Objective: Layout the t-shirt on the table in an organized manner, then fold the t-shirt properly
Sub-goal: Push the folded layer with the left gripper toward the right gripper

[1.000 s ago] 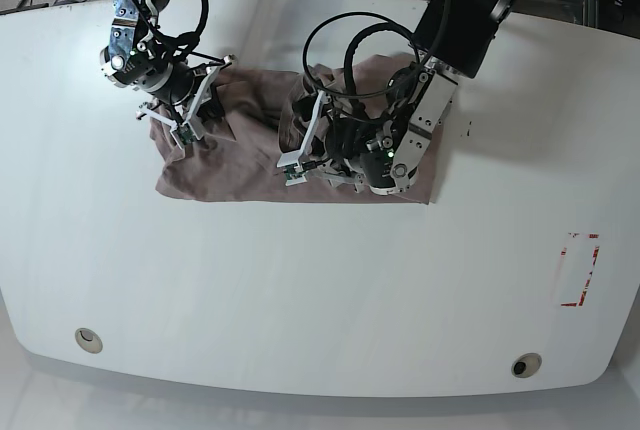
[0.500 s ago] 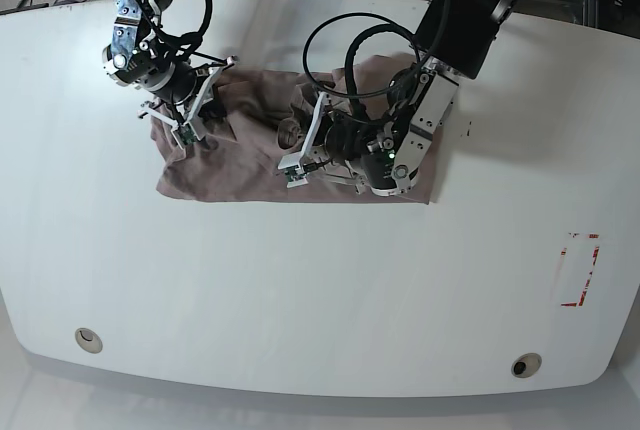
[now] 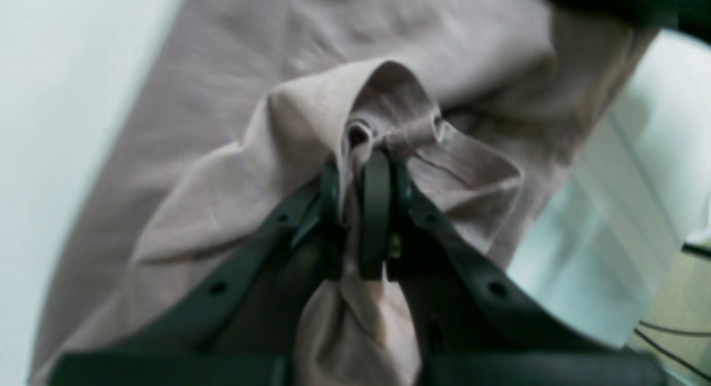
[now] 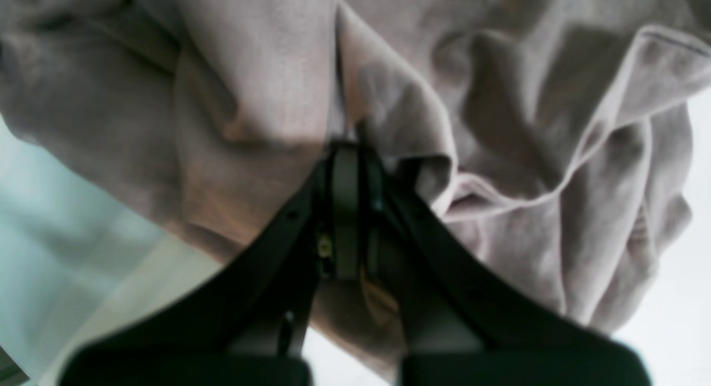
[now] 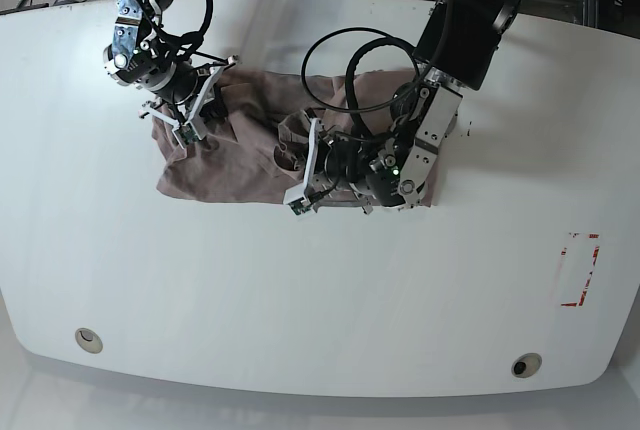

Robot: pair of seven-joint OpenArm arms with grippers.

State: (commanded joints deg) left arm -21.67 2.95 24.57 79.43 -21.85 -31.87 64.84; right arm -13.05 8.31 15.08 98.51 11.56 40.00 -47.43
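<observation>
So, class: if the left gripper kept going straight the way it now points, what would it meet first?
The t-shirt. The left gripper is already shut on a raised fold of it, and more of the same cloth lies just beyond the fingertips; how far beyond is unclear.

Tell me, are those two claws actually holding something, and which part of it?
Yes. Both are shut on the t-shirt. The left gripper pinches a bunched fold with a hem edge; the right gripper pinches a gathered fold. Which parts of the shirt, I cannot tell.

- Base view: bright, even overhead light; soft glare on the table [image 5: 300, 290]; short shadows under both arms.
- Wrist views: soft focus throughout, close-range blur.
</observation>
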